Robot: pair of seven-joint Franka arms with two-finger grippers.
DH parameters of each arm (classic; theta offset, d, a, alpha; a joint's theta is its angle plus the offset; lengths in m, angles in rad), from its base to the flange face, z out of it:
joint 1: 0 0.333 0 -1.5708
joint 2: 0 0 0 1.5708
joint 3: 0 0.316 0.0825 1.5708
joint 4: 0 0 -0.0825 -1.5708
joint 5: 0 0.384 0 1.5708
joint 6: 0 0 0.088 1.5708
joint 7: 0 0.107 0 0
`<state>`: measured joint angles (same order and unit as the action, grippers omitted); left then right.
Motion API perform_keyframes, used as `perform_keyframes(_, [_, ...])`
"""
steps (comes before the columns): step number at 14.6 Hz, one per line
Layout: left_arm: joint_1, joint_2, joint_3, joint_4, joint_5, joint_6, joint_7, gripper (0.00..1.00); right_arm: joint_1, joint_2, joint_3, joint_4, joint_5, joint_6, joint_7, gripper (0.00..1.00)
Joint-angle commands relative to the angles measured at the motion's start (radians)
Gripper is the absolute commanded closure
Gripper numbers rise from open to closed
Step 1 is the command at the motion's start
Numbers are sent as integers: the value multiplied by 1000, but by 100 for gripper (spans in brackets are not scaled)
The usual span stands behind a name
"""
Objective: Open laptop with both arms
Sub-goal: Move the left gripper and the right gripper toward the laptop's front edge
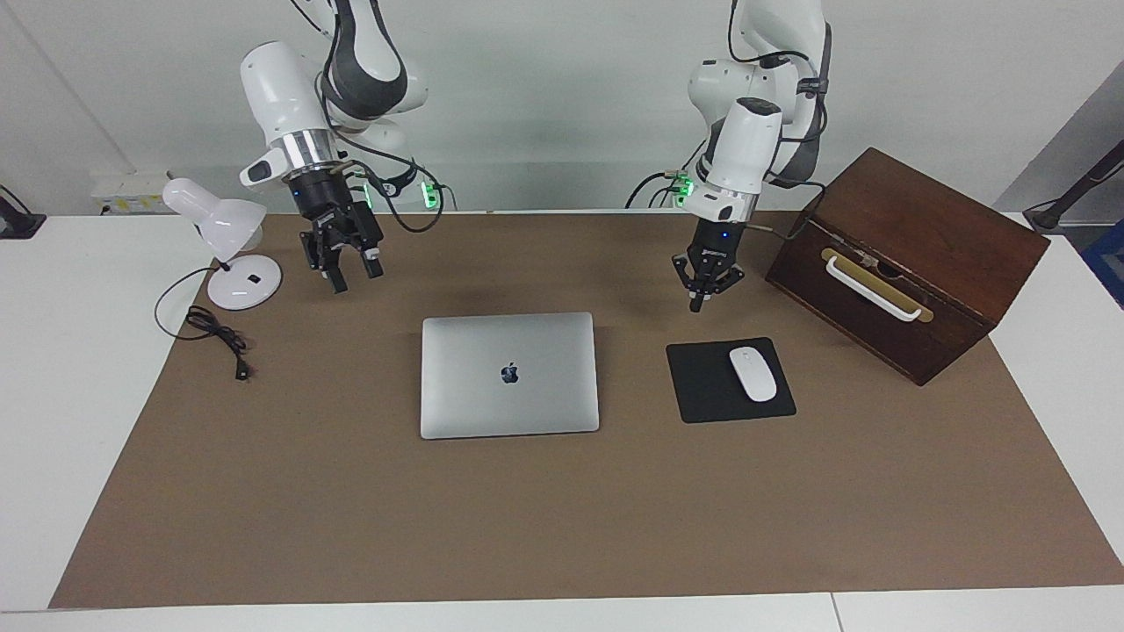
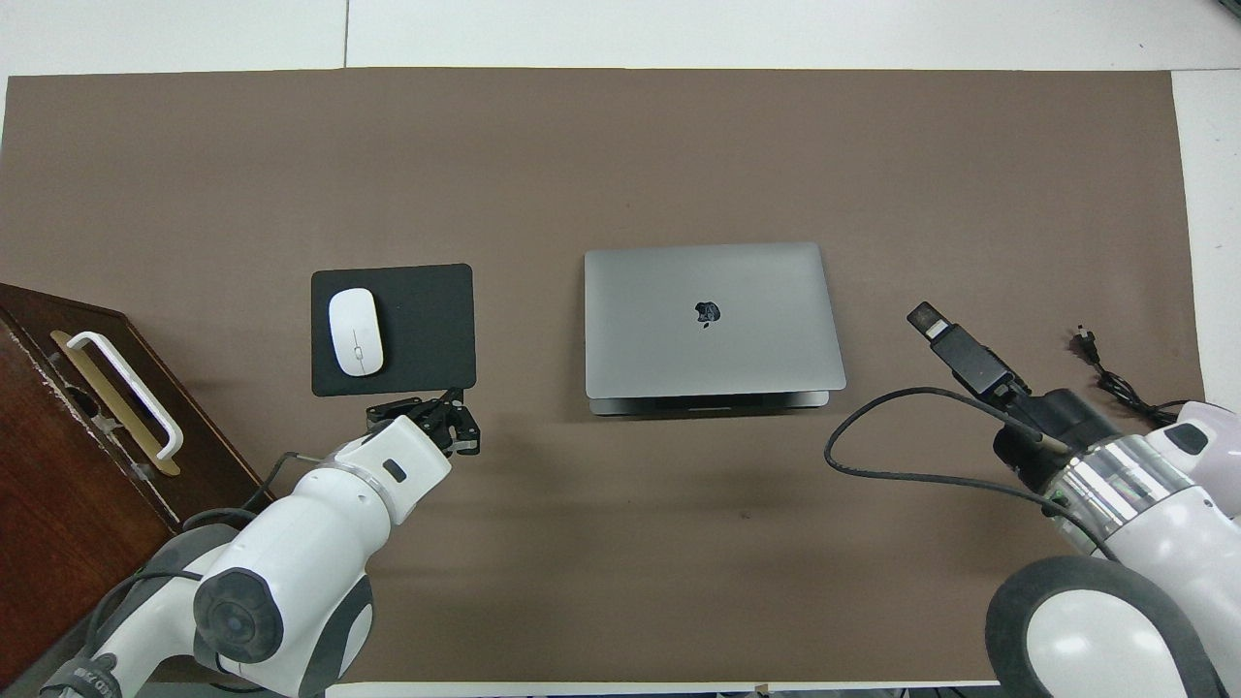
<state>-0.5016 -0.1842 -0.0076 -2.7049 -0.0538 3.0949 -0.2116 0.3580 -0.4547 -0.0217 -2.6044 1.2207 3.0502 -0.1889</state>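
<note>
In the facing view the closed laptop (image 1: pixel 509 375) lies flat at the middle of the brown mat (image 1: pixel 351 527), beside the mouse pad (image 1: pixel 702 386). The right gripper (image 1: pixel 349 275) hangs over bare mat, fingers spread wide; the left gripper (image 1: pixel 705 294) hangs over mat near the mouse pad, fingers narrow.

From overhead, the lid's opening edge lies nearer to the robots. The laptop looks stiff, smooth and slippery: likely one gripper steadies the base while the other lifts the lid's edge.

The wooden box (image 2: pixel 68 456) and desk lamp (image 2: pixel 1197 431) are cut off at the overhead view's edges
</note>
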Motion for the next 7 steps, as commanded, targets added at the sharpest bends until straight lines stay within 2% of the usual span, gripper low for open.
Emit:
perform_keyframes(1, [-60, 40, 15, -19, -12, 89, -9, 100, 60, -38, 14, -29, 178, 64, -17, 0])
perform_keyframes(4, [-106, 64, 15, -27, -12, 161, -9, 100, 146, -9, 20, -25, 360, 145, -17, 0])
perform_keyframes(7, [-140, 118, 15, -29, -12, 261, -8, 100, 168, 5, 20, -22, 460, 160, -17, 0])
